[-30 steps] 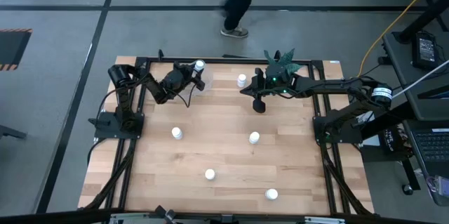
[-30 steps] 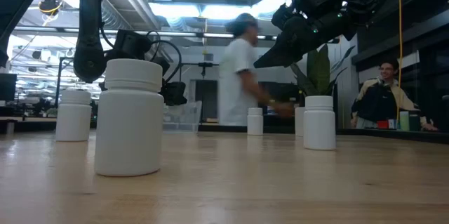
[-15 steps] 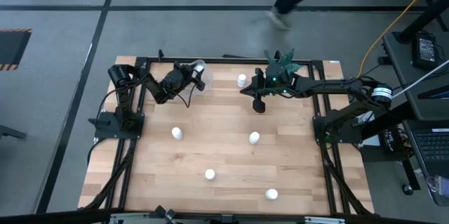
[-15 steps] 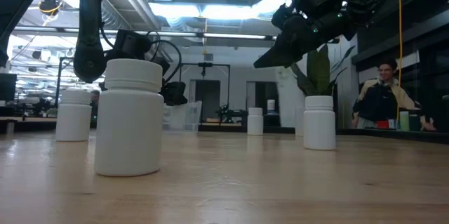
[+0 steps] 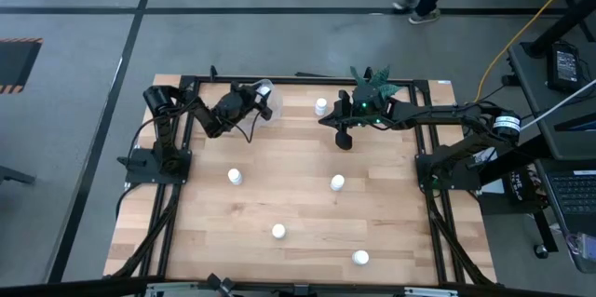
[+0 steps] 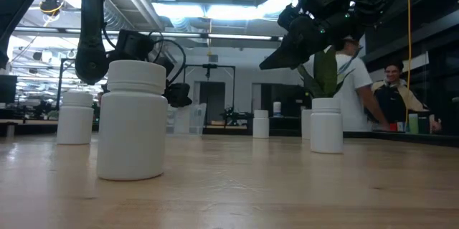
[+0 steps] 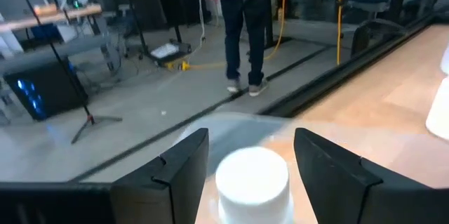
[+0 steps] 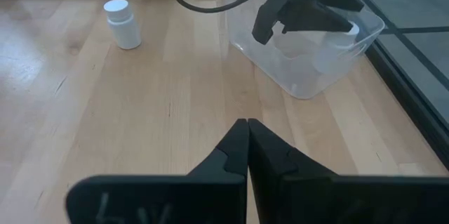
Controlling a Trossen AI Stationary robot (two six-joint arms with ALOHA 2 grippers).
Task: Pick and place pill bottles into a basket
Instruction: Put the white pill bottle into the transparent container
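Observation:
My left gripper (image 5: 260,98) is open over the clear basket (image 5: 271,109) at the table's far edge. In the left wrist view its two fingers stand on either side of a white pill bottle (image 7: 252,182), with a narrow gap on each side. The right wrist view shows that bottle (image 8: 339,41) inside the basket (image 8: 302,87). My right gripper (image 5: 345,140) is shut and empty, raised above the table (image 6: 264,64) right of the basket. Several more pill bottles stand upright on the wood, the nearest to it at the far side (image 5: 321,106) and at the middle (image 5: 337,182).
A white pot with a green plant (image 5: 372,87) stands at the far edge under my right arm. Other bottles stand at the left (image 5: 236,176), near middle (image 5: 278,231) and near right (image 5: 360,258). People stand beyond the table's far edge (image 6: 391,100).
The bottle at my left gripper's tip showed bright white at the basket's far rim a second ago and now shows dimmer inside the basket. Both arms have kept still. A person has walked past behind the table's far edge, toward the right.

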